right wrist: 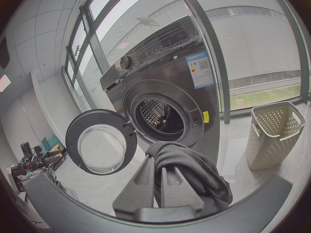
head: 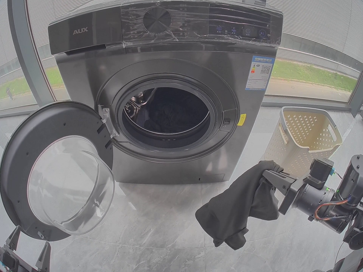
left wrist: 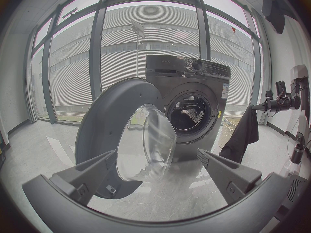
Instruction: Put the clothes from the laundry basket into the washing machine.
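Observation:
A grey front-loading washing machine point(head: 166, 95) stands ahead with its round door point(head: 56, 167) swung open to the left. Dark clothing lies inside the drum point(head: 168, 112). My right gripper point(head: 266, 176) is shut on a dark grey garment point(head: 238, 206) that hangs above the floor, in front of the machine's lower right corner. The same garment point(right wrist: 191, 169) drapes over the fingers in the right wrist view. A cream laundry basket point(head: 306, 140) stands right of the machine, looking empty. My left gripper point(left wrist: 155, 169) is open, low at the left near the door.
Glass window walls run behind the machine. The grey marble floor point(head: 159, 216) in front of the machine is open. The open door point(left wrist: 116, 130) with its clear bowl juts out toward my left arm.

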Motion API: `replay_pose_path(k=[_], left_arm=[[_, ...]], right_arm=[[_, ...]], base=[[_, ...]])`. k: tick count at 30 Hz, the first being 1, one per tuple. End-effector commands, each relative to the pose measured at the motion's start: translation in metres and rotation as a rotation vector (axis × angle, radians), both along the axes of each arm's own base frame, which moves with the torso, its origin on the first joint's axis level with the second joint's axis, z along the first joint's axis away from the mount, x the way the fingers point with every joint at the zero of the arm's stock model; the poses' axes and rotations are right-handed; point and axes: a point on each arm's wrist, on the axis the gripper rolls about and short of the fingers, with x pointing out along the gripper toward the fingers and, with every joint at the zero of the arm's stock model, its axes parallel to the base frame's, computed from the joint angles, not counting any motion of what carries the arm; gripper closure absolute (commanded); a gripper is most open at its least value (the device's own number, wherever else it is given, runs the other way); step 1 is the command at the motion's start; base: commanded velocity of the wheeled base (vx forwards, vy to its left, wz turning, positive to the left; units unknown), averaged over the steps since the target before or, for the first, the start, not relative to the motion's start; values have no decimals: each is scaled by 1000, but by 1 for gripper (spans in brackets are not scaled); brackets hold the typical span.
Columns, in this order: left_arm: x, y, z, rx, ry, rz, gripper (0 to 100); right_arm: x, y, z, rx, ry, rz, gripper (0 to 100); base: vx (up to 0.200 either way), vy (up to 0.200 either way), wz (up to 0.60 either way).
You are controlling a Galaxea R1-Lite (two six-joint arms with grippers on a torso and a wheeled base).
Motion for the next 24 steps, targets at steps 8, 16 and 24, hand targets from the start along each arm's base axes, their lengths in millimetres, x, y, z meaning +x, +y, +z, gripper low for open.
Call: replay_pose_path(k=[8,16,24], left_arm=[[0,0,-5,0,1,1,0],[0,0,-5,8,3,5,0],[0,0,-4,23,-9,6,0]], right_arm=[[3,14,-4,5,-8,39,100],[2,20,-7,-7,1,67,100],[4,37,-3,9,-11,94,100]], base=[[0,0,0],[50,0,0],[0,0,0]])
